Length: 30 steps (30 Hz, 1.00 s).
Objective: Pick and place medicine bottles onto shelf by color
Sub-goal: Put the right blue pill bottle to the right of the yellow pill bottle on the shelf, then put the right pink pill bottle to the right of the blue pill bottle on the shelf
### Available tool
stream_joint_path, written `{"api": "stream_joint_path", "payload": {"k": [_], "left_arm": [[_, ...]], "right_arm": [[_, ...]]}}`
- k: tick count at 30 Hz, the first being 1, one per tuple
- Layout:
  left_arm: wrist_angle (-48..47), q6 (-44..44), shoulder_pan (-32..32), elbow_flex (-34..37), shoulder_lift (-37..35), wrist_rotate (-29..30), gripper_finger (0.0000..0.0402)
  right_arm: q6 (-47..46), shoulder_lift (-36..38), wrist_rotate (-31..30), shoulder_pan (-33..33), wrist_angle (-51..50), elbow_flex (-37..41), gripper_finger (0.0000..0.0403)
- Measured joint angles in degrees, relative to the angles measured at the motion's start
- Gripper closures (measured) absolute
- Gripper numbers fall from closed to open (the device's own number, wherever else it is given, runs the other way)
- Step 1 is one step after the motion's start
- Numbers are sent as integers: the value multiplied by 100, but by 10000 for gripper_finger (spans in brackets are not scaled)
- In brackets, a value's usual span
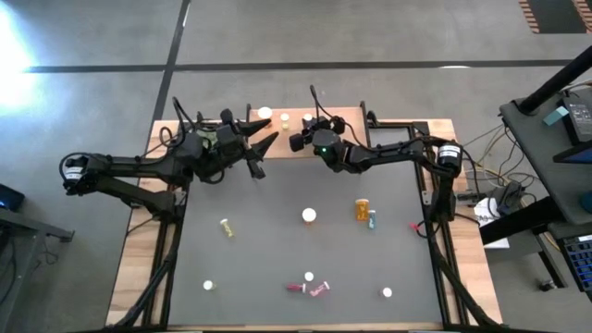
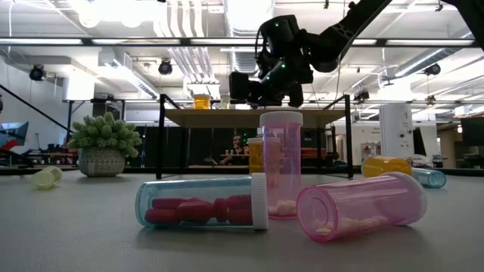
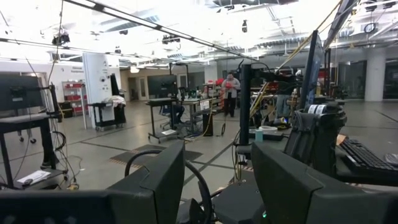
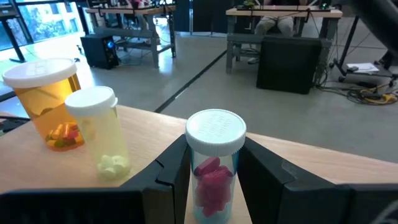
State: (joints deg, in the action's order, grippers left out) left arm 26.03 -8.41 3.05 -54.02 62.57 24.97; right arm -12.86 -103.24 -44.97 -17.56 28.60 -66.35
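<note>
Light-wood shelf [image 4: 298,155] under the right gripper [image 4: 214,180] — pinching a red-pill bottle [image 4: 214,163]; orange bottle [image 4: 46,99] and yellowish bottle [image 4: 102,134] alongside; left gripper [image 3: 214,180] — spread, empty.

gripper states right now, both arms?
Left gripper: open, empty, by the shelf.
Right gripper: shut on the red-pill bottle, over the shelf.

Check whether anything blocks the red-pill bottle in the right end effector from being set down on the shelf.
Nothing visible does. The right end effector is shut on the red-pill bottle over the shelf. The orange bottle and yellowish bottle stand off to one side, with bare wood next to the held bottle.
</note>
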Motion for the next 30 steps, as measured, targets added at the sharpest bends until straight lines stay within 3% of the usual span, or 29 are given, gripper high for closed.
{"api": "stream_joint_path", "payload": {"k": [10,23,30], "left_arm": [[0,1,0,0,0,0,233],[1,1,0,0,0,0,233],[1,3,0,0,0,0,233]], "right_arm": [[-13,0,0,0,-4,0,290],[-15,2,35,0,-177,17,241],[-102,392,150,2,-989,17,208]]}}
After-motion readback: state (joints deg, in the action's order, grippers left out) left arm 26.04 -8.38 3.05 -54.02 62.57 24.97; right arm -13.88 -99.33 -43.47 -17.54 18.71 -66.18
